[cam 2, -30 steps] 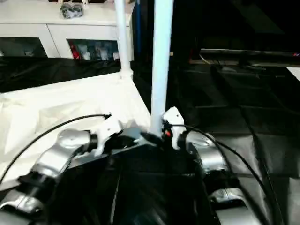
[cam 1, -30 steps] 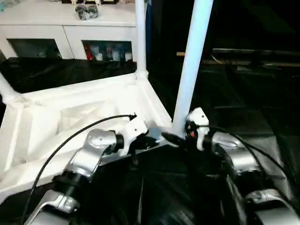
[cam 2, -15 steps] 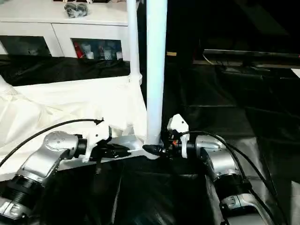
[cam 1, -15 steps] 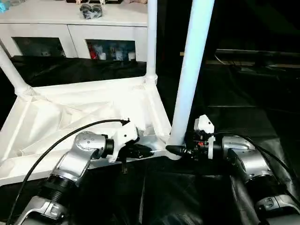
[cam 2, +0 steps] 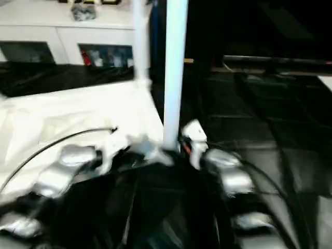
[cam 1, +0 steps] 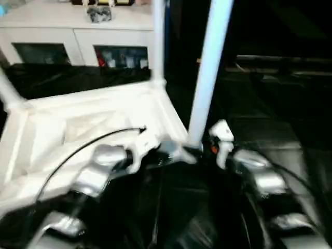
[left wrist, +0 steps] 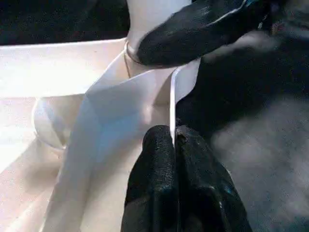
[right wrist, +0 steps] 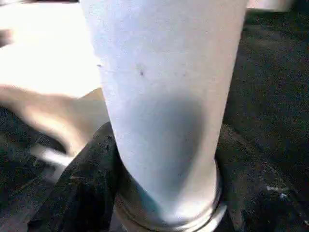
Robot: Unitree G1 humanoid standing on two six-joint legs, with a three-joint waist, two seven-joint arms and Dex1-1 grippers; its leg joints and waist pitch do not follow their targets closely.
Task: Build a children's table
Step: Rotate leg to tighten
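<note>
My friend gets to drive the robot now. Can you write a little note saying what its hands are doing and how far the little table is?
Left gripper: shut, pinching the thin edge of the upside-down table top at the near corner.
Right gripper: fingers on both sides of the near leg at its base.
Done: near leg, far leg and left leg stand in corner sockets.
Left: whether a fourth leg is in, I cannot tell; then turn the table over.

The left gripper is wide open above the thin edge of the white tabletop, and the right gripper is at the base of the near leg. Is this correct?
Not quite: the left gripper is shut on the thin edge of the tabletop, as the left wrist view shows. The right gripper is indeed at the base of the near leg.
</note>
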